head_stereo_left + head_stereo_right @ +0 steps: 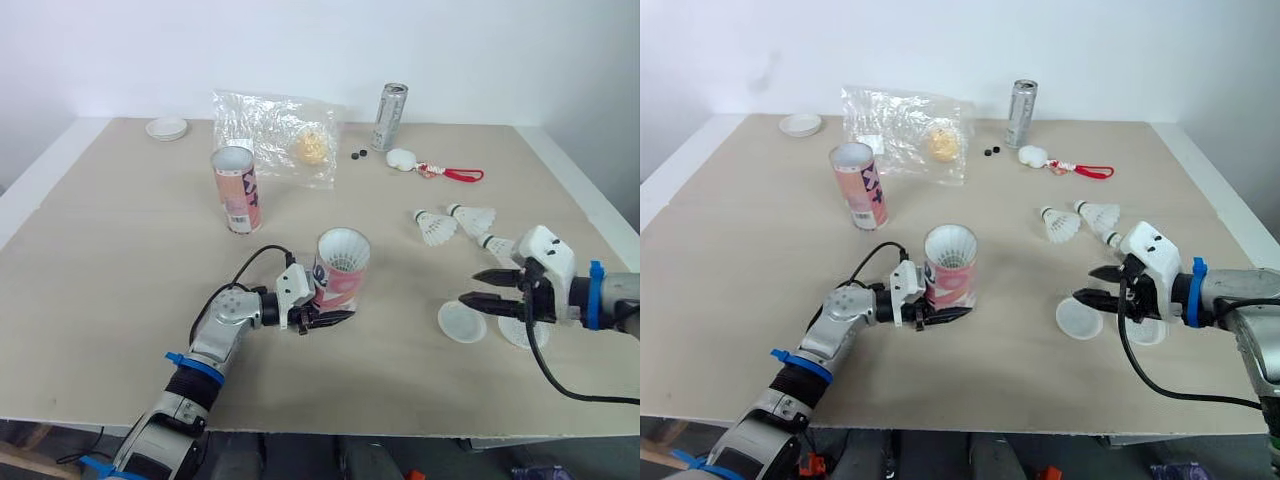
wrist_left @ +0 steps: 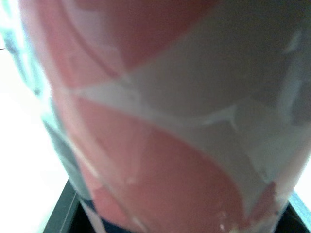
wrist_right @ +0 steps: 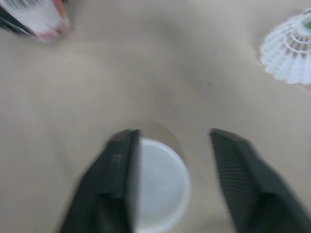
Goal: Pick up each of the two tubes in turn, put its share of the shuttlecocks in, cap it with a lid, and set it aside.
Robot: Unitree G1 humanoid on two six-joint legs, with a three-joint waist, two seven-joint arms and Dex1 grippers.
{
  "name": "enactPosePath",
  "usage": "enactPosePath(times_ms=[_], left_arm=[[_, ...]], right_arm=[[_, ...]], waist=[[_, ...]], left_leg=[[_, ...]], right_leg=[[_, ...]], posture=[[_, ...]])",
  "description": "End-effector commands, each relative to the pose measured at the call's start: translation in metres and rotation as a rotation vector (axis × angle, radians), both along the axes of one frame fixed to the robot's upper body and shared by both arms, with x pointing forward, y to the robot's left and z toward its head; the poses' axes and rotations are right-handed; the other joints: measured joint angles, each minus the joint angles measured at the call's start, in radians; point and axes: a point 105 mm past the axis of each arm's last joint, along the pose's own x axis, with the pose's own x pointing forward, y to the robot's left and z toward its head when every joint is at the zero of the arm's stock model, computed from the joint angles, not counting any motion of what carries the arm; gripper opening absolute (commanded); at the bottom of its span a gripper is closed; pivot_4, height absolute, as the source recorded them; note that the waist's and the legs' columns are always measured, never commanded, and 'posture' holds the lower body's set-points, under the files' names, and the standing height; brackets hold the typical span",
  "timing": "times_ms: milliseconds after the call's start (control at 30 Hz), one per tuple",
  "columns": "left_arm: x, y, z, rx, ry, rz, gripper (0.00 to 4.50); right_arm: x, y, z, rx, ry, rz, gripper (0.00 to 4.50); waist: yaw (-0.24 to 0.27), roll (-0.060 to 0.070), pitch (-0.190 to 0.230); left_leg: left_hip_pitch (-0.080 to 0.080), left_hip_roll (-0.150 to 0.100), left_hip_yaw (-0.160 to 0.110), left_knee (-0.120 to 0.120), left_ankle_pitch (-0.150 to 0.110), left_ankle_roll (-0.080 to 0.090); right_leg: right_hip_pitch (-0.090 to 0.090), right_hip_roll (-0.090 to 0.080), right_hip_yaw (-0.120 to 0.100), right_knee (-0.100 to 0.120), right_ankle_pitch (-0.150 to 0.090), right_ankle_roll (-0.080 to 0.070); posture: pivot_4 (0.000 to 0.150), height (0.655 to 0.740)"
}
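Observation:
A pink-and-white tube (image 1: 340,272) stands upright at the table's middle front with white shuttlecock feathers showing at its mouth. My left gripper (image 1: 326,312) is shut on its lower part; the tube wall (image 2: 160,126) sits close between the fingers. A second, open tube (image 1: 237,188) stands farther back to the left. Three loose shuttlecocks (image 1: 435,227) (image 1: 472,217) lie at the right. My right gripper (image 1: 470,288) is open just above a white lid (image 3: 158,184), also seen on the table (image 1: 461,321). Another lid (image 1: 523,333) lies partly under that gripper.
At the back are a crinkled plastic bag (image 1: 280,135) holding a yellowish ball, a metal can (image 1: 389,116), two small black pieces (image 1: 357,154), a white charm (image 1: 402,158) with a red strap (image 1: 460,175), and a white lid (image 1: 166,128) at the far left.

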Motion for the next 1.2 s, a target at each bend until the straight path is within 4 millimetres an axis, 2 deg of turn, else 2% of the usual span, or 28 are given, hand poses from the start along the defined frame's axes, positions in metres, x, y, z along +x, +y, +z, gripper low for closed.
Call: enactPosePath(times_ms=[33,467,600,633,733,767,933,1200], left_arm=[[-0.002,-0.008,-0.002,0.009,-0.001,-0.032,2.42],[-0.003,-0.01,-0.002,0.014,-0.023,-0.033,2.42],[-0.004,-0.008,-0.004,0.02,-0.02,-0.031,2.42],[-0.004,-0.008,-0.005,0.02,-0.018,-0.03,2.42],[-0.003,-0.008,-0.005,0.013,-0.005,-0.023,2.42],[-0.003,-0.008,-0.005,0.011,-0.002,-0.021,2.42],[-0.003,-0.007,-0.006,0.01,0.002,-0.015,2.42],[-0.003,-0.007,-0.006,0.017,0.002,-0.013,2.42]], right_arm=[[0.005,0.001,0.004,-0.053,-0.001,0.044,4.38],[0.015,-0.006,-0.022,-0.159,0.112,0.079,4.38],[0.02,-0.004,-0.025,-0.158,0.111,0.082,4.38],[0.022,-0.004,-0.025,-0.161,0.109,0.078,4.16],[0.022,-0.007,-0.03,-0.197,0.123,0.089,3.0],[0.022,-0.008,-0.031,-0.202,0.125,0.09,2.35],[0.022,-0.004,-0.033,-0.189,0.13,0.109,0.07],[0.017,-0.001,-0.033,-0.185,0.134,0.156,0.07]], waist=[[0.0,0.0,0.0],[0.001,0.0,0.0],[0.001,0.0,0.0],[0.001,0.001,0.0],[0.001,0.001,0.0],[0.001,0.001,0.0],[0.001,0.0,0.0],[0.001,0.001,0.0]], left_leg=[[0.0,0.0,0.0,0.0,0.0,0.0],[-0.001,-0.001,-0.001,-0.001,0.0,0.0],[-0.001,-0.001,-0.001,-0.001,0.0,0.0],[-0.001,-0.001,-0.001,-0.001,0.0,0.0],[-0.001,-0.001,-0.001,-0.001,0.0,0.0],[-0.001,-0.001,-0.001,-0.001,0.0,0.0],[-0.001,-0.001,-0.001,-0.001,0.0,0.0],[0.0,-0.001,-0.001,-0.001,0.0,0.0]], right_leg=[[0.0,0.0,0.0,0.0,0.0,0.0],[0.0,0.0,0.0,-0.001,-0.001,0.001],[0.0,0.0,0.001,-0.001,-0.001,0.001],[0.0,0.0,0.001,-0.001,-0.001,0.001],[0.0,0.0,0.001,-0.001,-0.001,0.001],[0.0,0.0,0.001,-0.001,-0.001,0.001],[0.001,0.0,0.001,-0.001,-0.001,0.001],[0.001,0.0,0.001,-0.001,-0.001,0.001]], posture=[[0.15,0.74],[0.15,0.74],[0.15,0.74],[0.15,0.74],[0.15,0.74],[0.15,0.74],[0.15,0.74],[0.15,0.74]])
